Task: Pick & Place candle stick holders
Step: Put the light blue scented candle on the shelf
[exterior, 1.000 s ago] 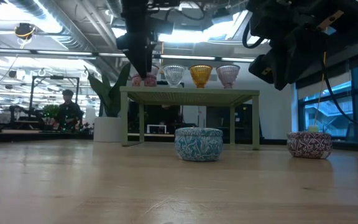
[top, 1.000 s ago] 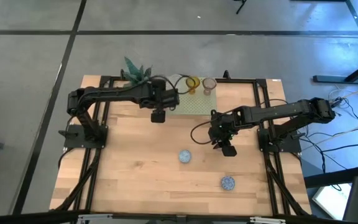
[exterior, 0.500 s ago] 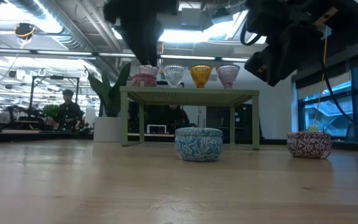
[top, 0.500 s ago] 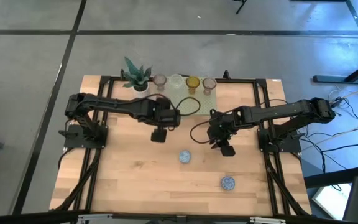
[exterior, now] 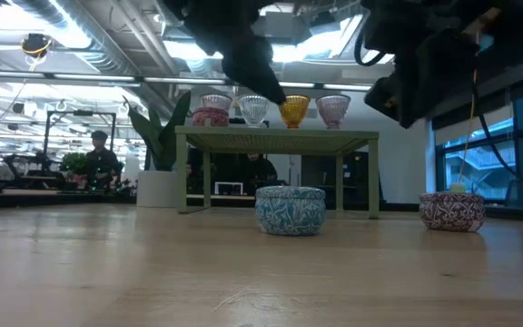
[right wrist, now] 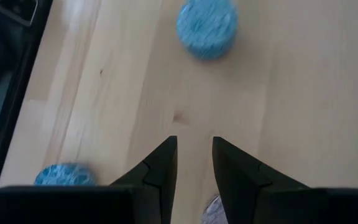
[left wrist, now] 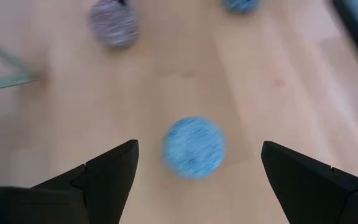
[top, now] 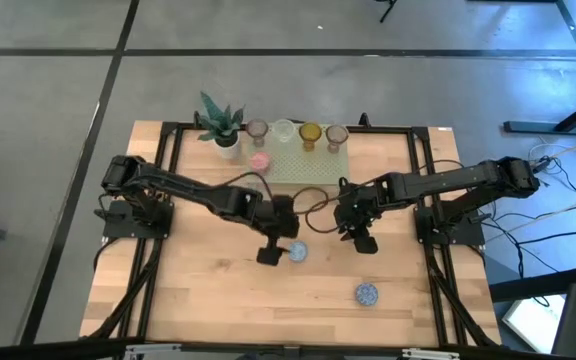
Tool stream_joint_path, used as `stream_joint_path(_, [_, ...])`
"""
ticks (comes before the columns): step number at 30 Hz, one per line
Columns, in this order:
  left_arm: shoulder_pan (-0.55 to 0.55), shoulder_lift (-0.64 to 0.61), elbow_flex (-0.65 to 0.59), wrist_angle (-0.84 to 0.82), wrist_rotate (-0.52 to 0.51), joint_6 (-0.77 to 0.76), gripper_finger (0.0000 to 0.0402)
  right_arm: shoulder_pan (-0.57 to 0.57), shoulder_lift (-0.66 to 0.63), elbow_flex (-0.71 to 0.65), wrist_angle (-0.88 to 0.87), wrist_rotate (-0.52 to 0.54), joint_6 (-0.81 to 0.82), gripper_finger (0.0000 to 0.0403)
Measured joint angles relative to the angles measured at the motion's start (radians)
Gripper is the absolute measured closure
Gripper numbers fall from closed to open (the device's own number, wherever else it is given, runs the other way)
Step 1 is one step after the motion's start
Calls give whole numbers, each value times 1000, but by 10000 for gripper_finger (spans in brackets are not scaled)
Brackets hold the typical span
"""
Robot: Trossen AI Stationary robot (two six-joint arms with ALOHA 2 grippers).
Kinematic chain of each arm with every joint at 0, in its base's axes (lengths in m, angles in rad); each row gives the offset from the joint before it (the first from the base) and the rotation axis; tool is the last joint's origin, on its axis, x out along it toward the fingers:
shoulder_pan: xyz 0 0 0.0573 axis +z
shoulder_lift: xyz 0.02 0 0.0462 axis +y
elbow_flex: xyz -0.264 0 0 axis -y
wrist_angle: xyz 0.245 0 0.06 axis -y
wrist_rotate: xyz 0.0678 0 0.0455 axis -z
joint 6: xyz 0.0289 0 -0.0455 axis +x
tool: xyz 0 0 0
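Observation:
A blue mosaic cup [top: 296, 252] stands on the table's middle; in the left wrist view [left wrist: 194, 148] it lies below, between my fingers. My left gripper [top: 271, 254] hovers open above it [exterior: 263, 77], touching nothing. A pink cup [top: 259, 160] and several glass cups, among them a clear one [top: 284, 130] and an amber one [top: 310, 133], stand on the pale green stand [top: 308, 170]. My right gripper [top: 363, 240] hangs right of the blue cup, its fingers a narrow gap apart [right wrist: 195, 146], above a red mosaic cup [exterior: 452, 211]. A third speckled cup [top: 367, 293] stands nearer the front.
A potted green plant [top: 218, 125] stands at the stand's far left corner. Dark frame rails [top: 158, 250] run along the table's left and right sides. Bare wood lies at the near left [top: 208, 300]. A person [exterior: 98, 159] sits in the room behind.
My left gripper has come away from the stand, leaving the pink cup on its left end, and has swung toward the table's near edge and right until it hangs over the blue mosaic cup. My right gripper has hardly moved.

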Motion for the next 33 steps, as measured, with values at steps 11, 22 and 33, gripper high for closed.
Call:
stream_joint_path(11, [26,0,-217,420,66,-94,64,114,-1,-142,-12,-10,68,298])
stream_joint_path(22, [51,68,-306,584,66,-194,64,76,-3,-148,18,0,101,298])
stream_joint_path(33, [51,160,-307,615,72,-244,64,75,-3,-148,22,0,104,298])
